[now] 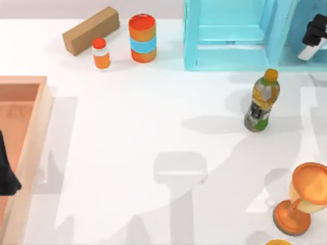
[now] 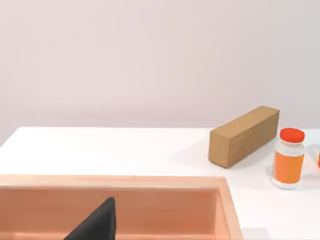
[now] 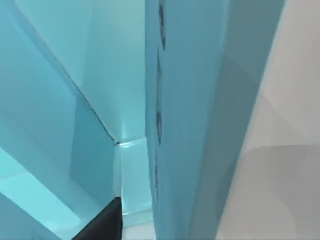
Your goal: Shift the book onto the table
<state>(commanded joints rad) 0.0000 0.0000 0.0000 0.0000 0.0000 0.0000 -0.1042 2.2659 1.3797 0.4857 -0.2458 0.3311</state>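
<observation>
The book is hidden; I cannot pick it out among the teal surfaces of the light blue shelf unit [image 1: 230,35]. My right gripper [image 1: 309,45] reaches into the shelf's right-hand bay at the table's far right. In the right wrist view, one dark fingertip [image 3: 102,225] sits low before a tall teal panel [image 3: 190,110] and the shelf's inner walls. My left gripper [image 1: 7,171] hangs parked over the wooden tray [image 1: 36,143] at the left edge, and a dark fingertip [image 2: 97,222] shows above the tray floor. The white table [image 1: 153,127] stretches between them.
A cardboard box [image 1: 91,29], a small orange-capped bottle [image 1: 101,53] and an orange can with a blue band [image 1: 142,38] stand at the back left. A green-and-orange drink bottle [image 1: 262,100] stands before the shelf. An orange trophy cup [image 1: 301,199] is at the front right.
</observation>
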